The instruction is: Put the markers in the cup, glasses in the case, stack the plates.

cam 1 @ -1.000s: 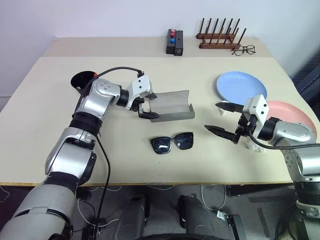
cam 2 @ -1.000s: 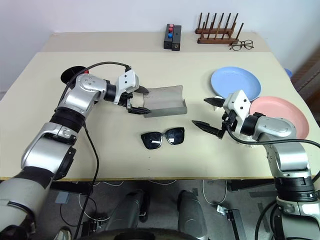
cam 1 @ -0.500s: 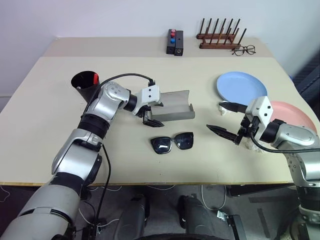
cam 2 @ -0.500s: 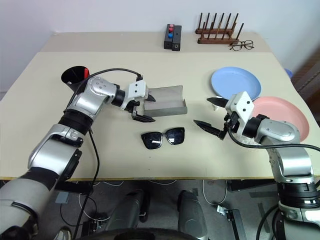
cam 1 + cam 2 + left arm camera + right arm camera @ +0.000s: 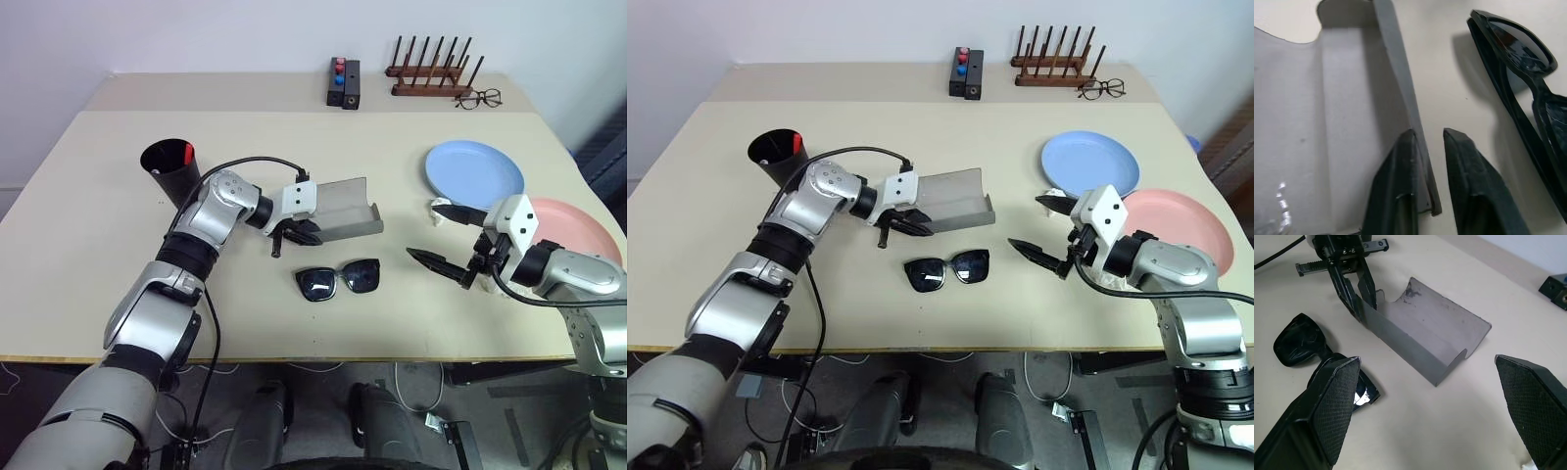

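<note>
Grey glasses case [image 5: 341, 208] front wall between left gripper's closing fingers; sunglasses [image 5: 338, 279] just beyond. Right gripper [image 5: 447, 238] spread, empty. Risk: thin wall slipping, case skidding.

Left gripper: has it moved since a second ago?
Yes. The left gripper slid from the case's outer end toward its front wall near the sunglasses, and its fingers have nearly closed around that wall.
</note>
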You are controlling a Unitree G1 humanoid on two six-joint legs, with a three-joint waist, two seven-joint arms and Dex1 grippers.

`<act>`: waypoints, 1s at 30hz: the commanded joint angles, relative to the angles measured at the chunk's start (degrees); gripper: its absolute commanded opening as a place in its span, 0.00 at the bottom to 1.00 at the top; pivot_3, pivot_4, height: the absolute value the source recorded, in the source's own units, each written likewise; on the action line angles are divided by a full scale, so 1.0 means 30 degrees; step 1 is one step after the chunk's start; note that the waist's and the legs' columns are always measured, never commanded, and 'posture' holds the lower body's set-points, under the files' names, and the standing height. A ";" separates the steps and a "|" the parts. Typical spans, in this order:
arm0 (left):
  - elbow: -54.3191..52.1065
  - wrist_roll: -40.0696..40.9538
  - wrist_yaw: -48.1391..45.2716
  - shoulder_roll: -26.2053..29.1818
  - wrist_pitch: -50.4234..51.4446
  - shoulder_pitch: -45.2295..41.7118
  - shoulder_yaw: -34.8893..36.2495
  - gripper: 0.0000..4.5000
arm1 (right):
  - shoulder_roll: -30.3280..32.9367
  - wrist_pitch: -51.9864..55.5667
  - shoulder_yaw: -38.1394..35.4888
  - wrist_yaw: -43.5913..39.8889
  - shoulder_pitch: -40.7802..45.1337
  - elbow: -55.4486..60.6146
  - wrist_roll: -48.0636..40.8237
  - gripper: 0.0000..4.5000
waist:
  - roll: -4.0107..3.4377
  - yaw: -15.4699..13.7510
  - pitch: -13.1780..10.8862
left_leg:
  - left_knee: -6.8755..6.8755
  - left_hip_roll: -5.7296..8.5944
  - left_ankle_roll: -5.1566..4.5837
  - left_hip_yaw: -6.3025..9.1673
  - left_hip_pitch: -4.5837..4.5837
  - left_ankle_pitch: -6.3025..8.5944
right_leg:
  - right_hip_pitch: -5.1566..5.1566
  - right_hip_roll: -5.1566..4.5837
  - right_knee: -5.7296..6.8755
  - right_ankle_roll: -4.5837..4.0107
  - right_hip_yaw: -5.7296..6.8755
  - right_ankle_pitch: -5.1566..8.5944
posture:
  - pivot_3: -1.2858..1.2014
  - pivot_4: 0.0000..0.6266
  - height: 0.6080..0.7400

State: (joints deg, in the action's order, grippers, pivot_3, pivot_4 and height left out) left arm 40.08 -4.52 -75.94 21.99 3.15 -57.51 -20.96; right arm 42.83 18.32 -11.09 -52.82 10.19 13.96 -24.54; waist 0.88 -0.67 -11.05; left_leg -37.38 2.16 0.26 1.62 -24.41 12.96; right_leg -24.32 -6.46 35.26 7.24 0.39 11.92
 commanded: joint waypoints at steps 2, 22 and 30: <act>-0.1064 0.0051 -0.0101 0.0265 0.0039 0.0176 0.0176 0.16 | 0.0263 -0.0228 -0.0617 0.0065 0.0207 0.0635 -0.0308 1.00 | 0.0000 0.0000 0.0000 | 0.0000 -0.0001 0.0000 0.0004 0.0001 0.0000 | 0.0000 0.0001 0.0001 0.0000 0.0000 0.0000 | 0.52 0.24 1.00; -0.1687 0.0401 -0.0465 0.1111 0.0658 0.0307 0.0516 0.00 | 0.0343 -0.0825 -0.0563 -0.0234 0.0363 -0.0110 -0.0166 1.00 | 0.0000 0.0002 0.0000 | -0.0008 0.0000 -0.0001 -0.0002 0.0001 0.0000 | 0.0001 0.0002 0.0012 0.0000 0.0000 0.0000 | 0.52 0.24 1.00; -0.3767 0.1039 -0.1435 0.2592 0.1921 0.1118 0.0819 0.00 | 0.0503 -0.0698 -0.0681 -0.0328 0.0300 -0.0087 -0.0284 1.00 | -0.0001 0.0016 0.0000 | -0.0008 -0.0003 -0.0002 0.0004 0.0002 0.0000 | 0.0001 0.0002 0.0017 -0.0001 -0.0001 0.0000 | 0.52 0.24 1.00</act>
State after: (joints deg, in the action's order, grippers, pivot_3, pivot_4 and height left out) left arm 31.53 -2.93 -79.67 28.90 8.31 -53.91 -20.44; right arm 43.45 16.94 -11.09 -53.72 10.36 12.82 -24.73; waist 0.87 -0.62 -11.05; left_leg -37.41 2.15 0.26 1.64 -24.40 12.96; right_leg -24.32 -6.46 35.32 7.24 0.39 11.92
